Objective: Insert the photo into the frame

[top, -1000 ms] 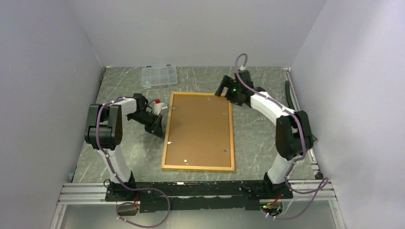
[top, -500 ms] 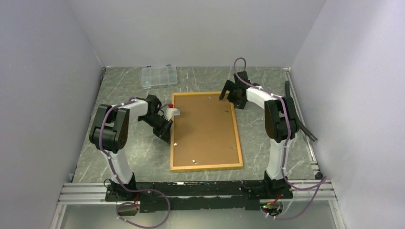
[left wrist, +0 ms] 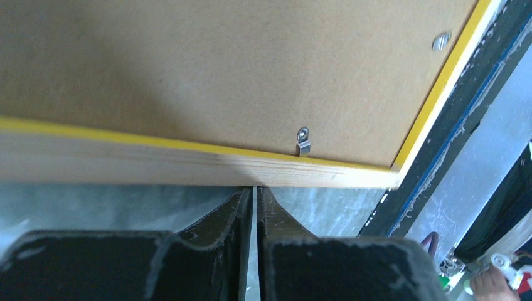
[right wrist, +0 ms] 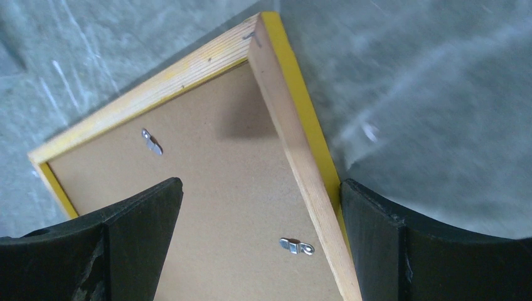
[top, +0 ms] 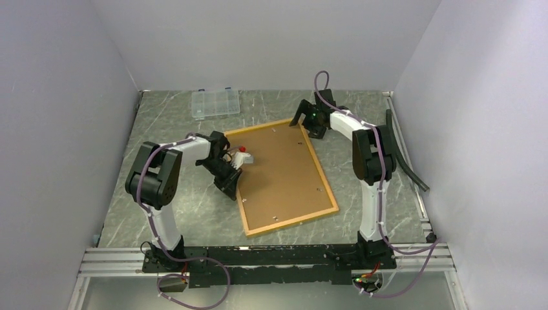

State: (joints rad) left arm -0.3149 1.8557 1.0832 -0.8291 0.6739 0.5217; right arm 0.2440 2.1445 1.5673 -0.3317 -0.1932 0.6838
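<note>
The frame (top: 292,221) lies back side up in the middle of the grey marbled worktop (top: 174,123), turned askew so its near edge slants up toward the right. A brown backing board (top: 278,168) fills it, and a small metal tab (left wrist: 303,140) sits over the board's edge beside the yellow border. The left fingers (left wrist: 207,251) are low at the frame's left long side, clenched almost together with only a thin slit between them. They grasp nothing, and their tips are up against the pale wooden side of the frame. The right fingers (right wrist: 135,232) are at the far right corner, spread wide and released. One finger hangs over the backing board and the other over the worktop just outside the corner, gripping nothing. A clear compartment box (top: 216,102) rests at the far left of the worktop, well apart from the frame.
</note>
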